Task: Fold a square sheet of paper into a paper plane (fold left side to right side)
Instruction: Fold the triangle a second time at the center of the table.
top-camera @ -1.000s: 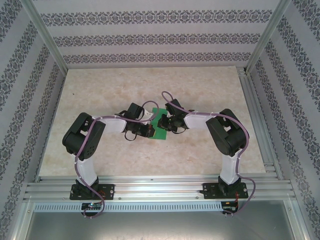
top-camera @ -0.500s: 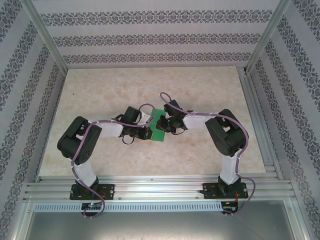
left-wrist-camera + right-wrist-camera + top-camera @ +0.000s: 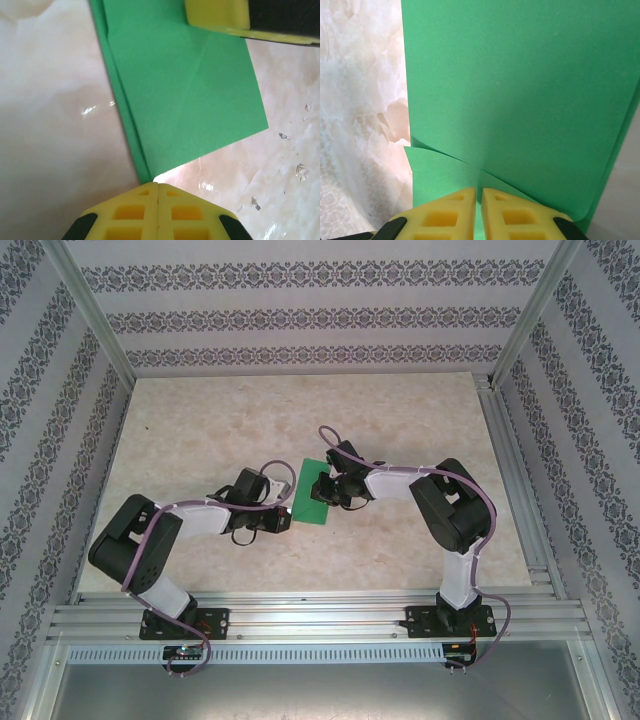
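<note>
two claws are set at the work, one at each side. the left claw [image 3: 157, 187] is seen with its yellow fingers pressed together and nothing caught between them. its tip is placed at the near corner of the square sheet of paper [image 3: 190, 90], touching it or just beside it, which cannot be told. a closed tip is judged to be meant as a blunt presser, put where the doubled edge ends so that the fold can be flattened along its length. the right claw [image 3: 478, 192] is drawn nearly together, a small gap being left, and a curled lower layer of the sheet is seen running in between its fingers. it is judged to be set to clamp on the paper's edge, so that the layers are pinned against sliding while the other side is worked.

outward from the claws, the sheet is found lying flat on the counter [image 3: 55, 125], between the two arms. it is already doubled over: a narrow strip of the under layer is shown along one long edge, and a faint diagonal crease [image 3: 200, 67] is marked across the top layer. the edges are not quite matched, so the side-to-side fold is judged to be laid but not yet pressed sharp, and no dart shape is yet formed.
</note>
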### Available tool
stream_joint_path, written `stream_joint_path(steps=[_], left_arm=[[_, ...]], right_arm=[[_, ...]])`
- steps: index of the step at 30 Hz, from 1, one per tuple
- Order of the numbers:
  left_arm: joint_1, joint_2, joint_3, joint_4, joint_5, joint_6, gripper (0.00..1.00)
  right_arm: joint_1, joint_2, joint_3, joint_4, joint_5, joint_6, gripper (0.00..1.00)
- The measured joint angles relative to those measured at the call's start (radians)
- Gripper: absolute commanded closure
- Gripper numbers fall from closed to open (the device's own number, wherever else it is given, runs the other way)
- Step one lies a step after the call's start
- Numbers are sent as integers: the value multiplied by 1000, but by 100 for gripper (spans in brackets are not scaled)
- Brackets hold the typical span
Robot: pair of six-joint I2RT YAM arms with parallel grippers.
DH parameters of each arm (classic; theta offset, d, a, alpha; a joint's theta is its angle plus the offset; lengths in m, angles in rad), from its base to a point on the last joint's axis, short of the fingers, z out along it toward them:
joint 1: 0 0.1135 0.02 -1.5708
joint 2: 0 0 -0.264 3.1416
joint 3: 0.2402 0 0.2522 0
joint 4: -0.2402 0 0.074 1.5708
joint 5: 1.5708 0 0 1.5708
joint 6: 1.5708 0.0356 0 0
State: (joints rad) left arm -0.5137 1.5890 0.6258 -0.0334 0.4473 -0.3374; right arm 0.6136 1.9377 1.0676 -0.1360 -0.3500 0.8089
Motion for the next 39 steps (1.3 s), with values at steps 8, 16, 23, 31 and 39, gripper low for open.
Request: stream_joint_path(steps=[8,16,23,31,39], left_arm=[[1,-127,-32,-84,-19,-66,94],[1,-23,144,-43,101,-92,97],[1,157,206,-13,125,-90,99],[3,203,198,1,116,-90,99],[5,185,114,149,121,-113,100]], right_arm=[[0,0,2,-2,0,0,86],[0,1,3,-2,0,0,86],[0,3,9,-11,0,-1,86],[0,3,14,-19,0,-19,85],[-23,-34,14,-63,7,-35,82]])
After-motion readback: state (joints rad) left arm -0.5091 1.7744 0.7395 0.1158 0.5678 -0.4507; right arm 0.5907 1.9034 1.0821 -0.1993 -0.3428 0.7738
